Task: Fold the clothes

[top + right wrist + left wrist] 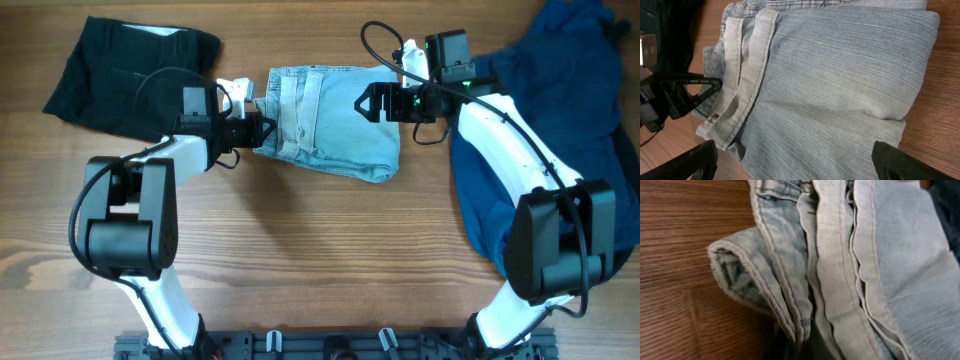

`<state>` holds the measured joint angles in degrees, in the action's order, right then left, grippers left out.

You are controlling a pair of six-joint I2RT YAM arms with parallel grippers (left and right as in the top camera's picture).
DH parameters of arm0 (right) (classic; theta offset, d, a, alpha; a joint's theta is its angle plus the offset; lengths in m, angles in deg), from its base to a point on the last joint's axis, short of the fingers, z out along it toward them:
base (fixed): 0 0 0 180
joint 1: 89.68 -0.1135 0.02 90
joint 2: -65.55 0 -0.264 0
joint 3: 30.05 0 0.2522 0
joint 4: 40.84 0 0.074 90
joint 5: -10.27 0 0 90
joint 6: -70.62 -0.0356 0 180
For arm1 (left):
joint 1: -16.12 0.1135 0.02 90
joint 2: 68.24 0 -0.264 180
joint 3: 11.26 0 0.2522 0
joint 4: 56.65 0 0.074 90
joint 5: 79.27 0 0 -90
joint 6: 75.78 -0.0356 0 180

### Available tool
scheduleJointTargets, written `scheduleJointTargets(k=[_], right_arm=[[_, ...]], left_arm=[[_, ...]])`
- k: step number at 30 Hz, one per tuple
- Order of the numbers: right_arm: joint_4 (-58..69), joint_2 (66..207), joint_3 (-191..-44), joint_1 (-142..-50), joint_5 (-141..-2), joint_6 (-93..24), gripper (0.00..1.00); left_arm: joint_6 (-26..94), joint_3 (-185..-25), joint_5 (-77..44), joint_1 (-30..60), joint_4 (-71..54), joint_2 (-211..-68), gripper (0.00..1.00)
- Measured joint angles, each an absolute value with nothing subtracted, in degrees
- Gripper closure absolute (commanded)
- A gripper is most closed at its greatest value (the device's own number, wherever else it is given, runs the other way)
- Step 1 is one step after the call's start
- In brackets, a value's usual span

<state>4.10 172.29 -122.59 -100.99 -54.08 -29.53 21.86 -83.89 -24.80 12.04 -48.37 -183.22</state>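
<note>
At table centre, toward the far edge, locate the folded light-blue jeans (330, 125), flat on the wooden table (300, 250), long axis running L–R btw the two arms, waistband end to the left. Note left gripper (263, 129) at that waistband end, touching or just beside the denim edge. Cannot tell from any view whether clamped on cloth or merely alongside (own wrist cam shows little but rolled hem and seams close up). Note right gripper (795, 157) above the opposite half, fingers (690, 160) spread wide apart w/ nothing between them, denim directly beneath. Treat both arms as about equally near, one per end; plan any approach along the long axis, not across it. Judge jeans as already folded at least once; expect the next step to be either one more end-to-end fold or a release and shift to another item. Keep clear of black garment (130, 65) at far left and dark-blue garment (560, 130) under the right arm, only the black one apparently folded yet.
</note>
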Motion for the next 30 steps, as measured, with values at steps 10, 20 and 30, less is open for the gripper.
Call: scheduleJointTargets(k=[10,20,30], right_arm=[[4.2,172.3,-122.6,-101.0,-58.8,-33.6,0.0],[4.3,172.3,-122.6,-95.9,-61.6,-37.3,0.0],[6.2,172.3,-122.6,-93.3,-61.8,-37.3,0.0]], left_arm=[[33.5,-83.8,-25.7,15.5,-49.3,-181.7,0.11],[34.1,-83.9,-6.5,1.8,-32.5,-168.4,0.01],[42.7,-83.9,15.4,-7.9,-27.3,-168.4,0.0]])
